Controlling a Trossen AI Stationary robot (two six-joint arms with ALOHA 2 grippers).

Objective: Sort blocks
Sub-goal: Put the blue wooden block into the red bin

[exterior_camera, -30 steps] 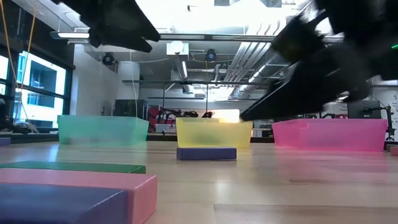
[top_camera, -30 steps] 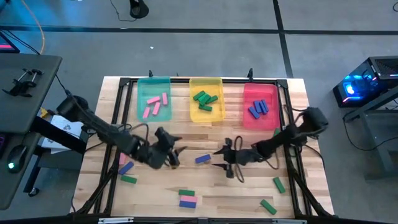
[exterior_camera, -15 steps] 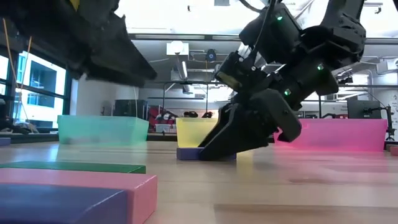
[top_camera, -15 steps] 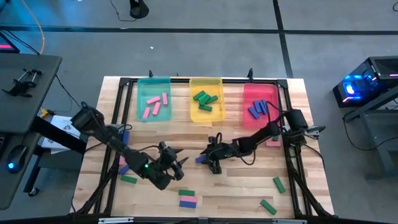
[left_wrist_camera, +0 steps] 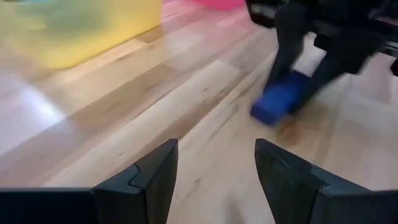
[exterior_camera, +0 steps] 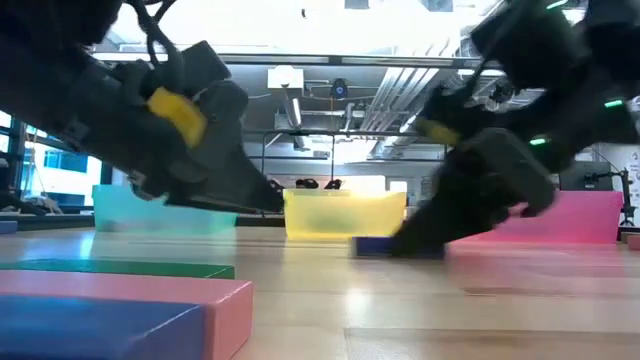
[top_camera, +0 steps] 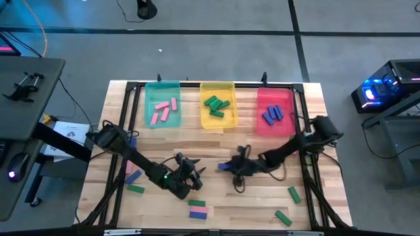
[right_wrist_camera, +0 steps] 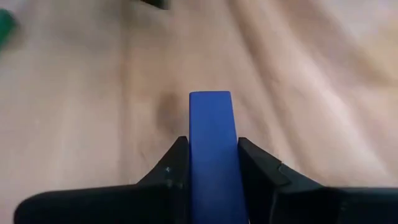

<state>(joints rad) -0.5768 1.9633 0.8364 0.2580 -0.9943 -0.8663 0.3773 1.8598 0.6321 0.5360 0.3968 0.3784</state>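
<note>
Pink blocks (four) fill teal tray.

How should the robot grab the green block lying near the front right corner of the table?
The green block lies flat and slanted on the bare table, with nothing touching it. Best to come straight down from above and pinch its two long sides across the narrow width, near the middle, with the gripper turned to match the slant. The right gripper is nearer but is shut on a blue block.

A: Lighting? 
B: Bright, even, from ceiling lights that glare white in the low view.
A: Sharpness? 
B: Both arms smear with motion; the near blocks are fairly sharp.
</note>
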